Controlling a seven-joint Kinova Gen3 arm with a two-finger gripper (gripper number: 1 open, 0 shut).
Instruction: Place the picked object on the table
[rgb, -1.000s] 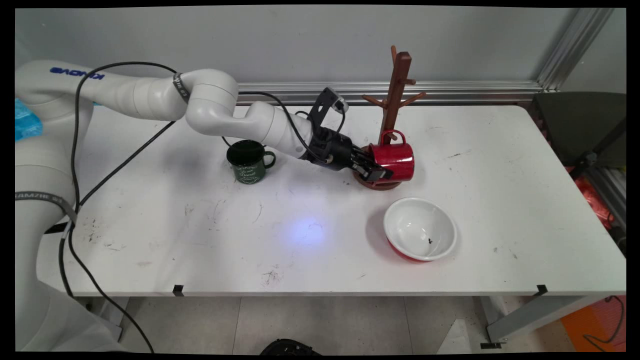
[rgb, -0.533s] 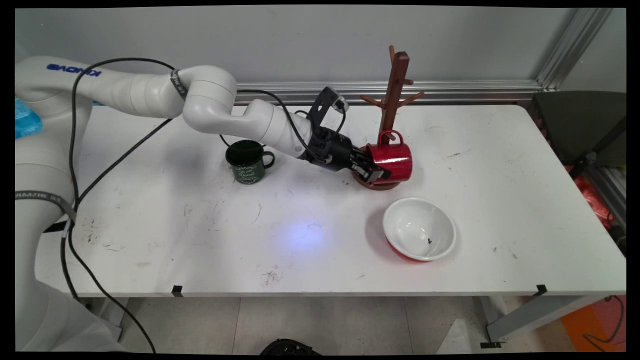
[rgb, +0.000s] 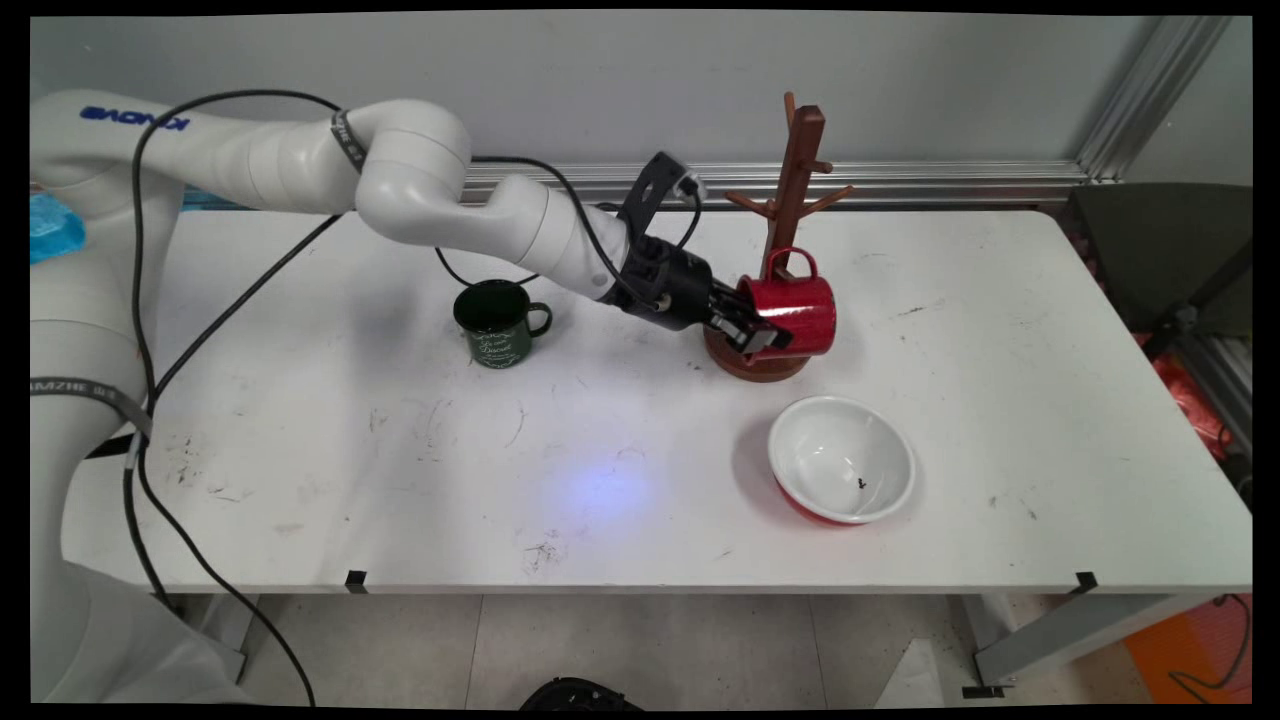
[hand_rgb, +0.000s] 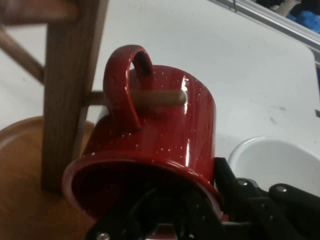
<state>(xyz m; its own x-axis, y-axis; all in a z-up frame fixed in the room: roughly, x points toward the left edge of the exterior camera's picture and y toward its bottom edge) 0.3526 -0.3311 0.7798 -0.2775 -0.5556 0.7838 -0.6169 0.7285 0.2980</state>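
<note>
White arm reaches in from upper left, forearm angled down-right across the white table (rgb: 300, 470). Black two-finger gripper (rgb: 752, 335) clamps the rim of the red speckled enamel mug (rgb: 795, 315), one finger inside the mouth, one outside on the wall. Mug is held on its side, mouth toward the gripper, handle up.

Brown wooden mug tree (rgb: 785, 240) stands right behind the mug. In the hand view, one of its lower pegs (hand_rgb: 160, 97) passes through the mug's handle loop (hand_rgb: 122, 85), with the post (hand_rgb: 70, 95) just beside the mug. The tree's round base (rgb: 750, 365) sits under the mug, mug clear of it.

Red bowl with white inside (rgb: 842, 470) sits near-right of the tree base, apart from it. Dark green mug with lettering (rgb: 497, 322) stands upright left of the gripper, under the forearm, not touching.

Vs 0.5 s ago: mug and gripper are higher and slightly right, so more of the tree base is exposed. Bowl and green mug unchanged.
</note>
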